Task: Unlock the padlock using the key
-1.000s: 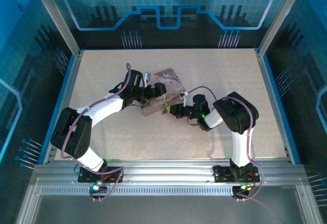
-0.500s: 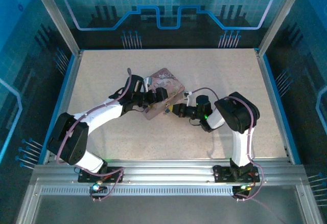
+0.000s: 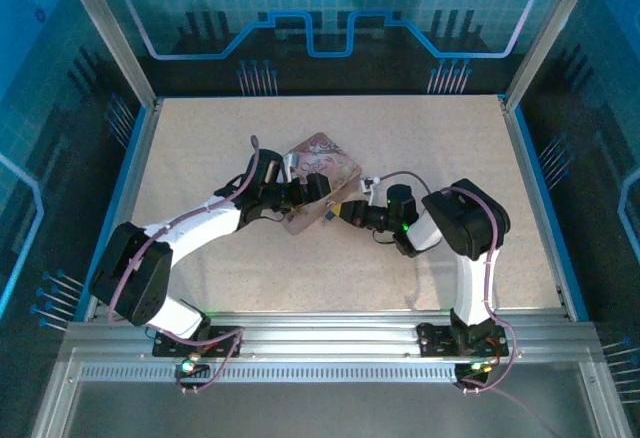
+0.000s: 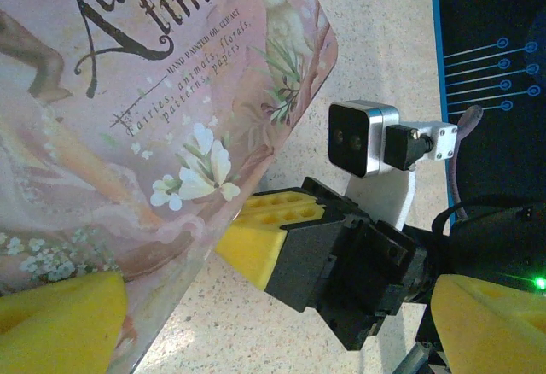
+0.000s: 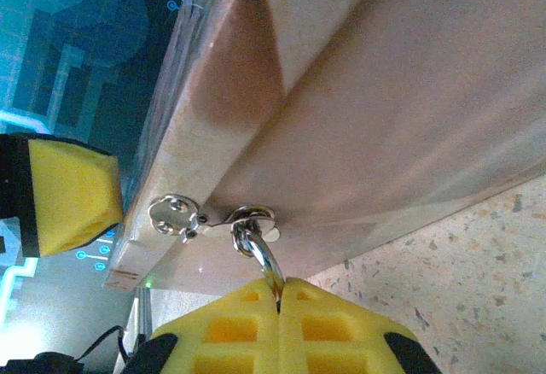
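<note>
Looking out from the right gripper (image 5: 280, 299), bottom centre of frame: it's clamped tight on the padlock (image 5: 258, 253). Only the thin shackle shows, its long axis pointing up and slightly left into the hasp (image 5: 175, 212) on the pink tin (image 5: 384, 118). Past the tin, the left gripper (image 4: 273, 327) is spread wide, pinching nothing.

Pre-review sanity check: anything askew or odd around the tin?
The tin sits diagonal to the table edges. The right hand is shut on the padlock, pinching its thin loop at the tin's clasp; its body is hidden. No spill or damage visible.
</note>
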Robot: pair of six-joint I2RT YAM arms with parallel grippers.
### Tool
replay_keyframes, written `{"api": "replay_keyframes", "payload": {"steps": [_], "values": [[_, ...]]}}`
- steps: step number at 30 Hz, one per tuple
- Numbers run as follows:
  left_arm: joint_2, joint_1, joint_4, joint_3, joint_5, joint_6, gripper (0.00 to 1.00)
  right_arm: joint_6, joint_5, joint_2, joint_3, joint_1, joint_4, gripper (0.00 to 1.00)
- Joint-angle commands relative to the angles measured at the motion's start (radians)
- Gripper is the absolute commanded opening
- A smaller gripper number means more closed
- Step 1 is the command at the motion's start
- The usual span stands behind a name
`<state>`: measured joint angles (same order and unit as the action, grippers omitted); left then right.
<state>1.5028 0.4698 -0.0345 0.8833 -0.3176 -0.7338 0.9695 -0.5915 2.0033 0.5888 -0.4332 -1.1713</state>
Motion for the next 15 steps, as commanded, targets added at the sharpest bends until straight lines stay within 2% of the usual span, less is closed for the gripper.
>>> {"api": "replay_keyframes", "payload": {"steps": [1, 15], "values": [[-0.003, 0.013, 0.077, -0.038, 0.007, -0.014, 0.93, 0.014, -0.015, -0.002, 0.026, 0.041, -0.058, 0.03], [-0.004, 0.013, 0.066, -0.059, 0.008, -0.017, 0.93, 0.04, -0.056, -0.003, 0.051, 0.066, -0.041, 0.03]]}}
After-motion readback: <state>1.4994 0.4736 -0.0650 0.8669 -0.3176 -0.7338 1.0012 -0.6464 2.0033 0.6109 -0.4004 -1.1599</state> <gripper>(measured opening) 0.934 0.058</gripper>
